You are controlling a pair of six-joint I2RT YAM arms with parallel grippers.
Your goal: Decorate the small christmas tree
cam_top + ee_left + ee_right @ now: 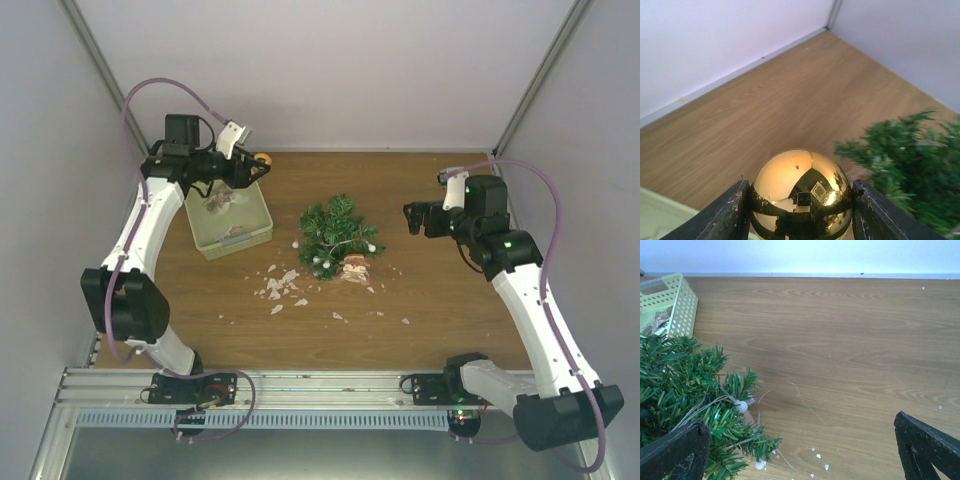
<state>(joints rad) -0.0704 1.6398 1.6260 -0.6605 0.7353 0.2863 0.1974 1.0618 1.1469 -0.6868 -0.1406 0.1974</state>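
Wooden tabletop (440, 300) between pale walls: the left wrist and top views show the left gripper (802, 212) clamped on a gold bauble (797, 182), above the pale basket's (238, 244) far corner. White fragments (282, 288) litter the boards beside the small christmas tree (335, 232), mid-table, just left of the right gripper (415, 218), jaws spread wide.

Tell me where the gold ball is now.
The gold ball is at the back left of the top view, held in the left gripper by the basket's far corner, left of the tree.
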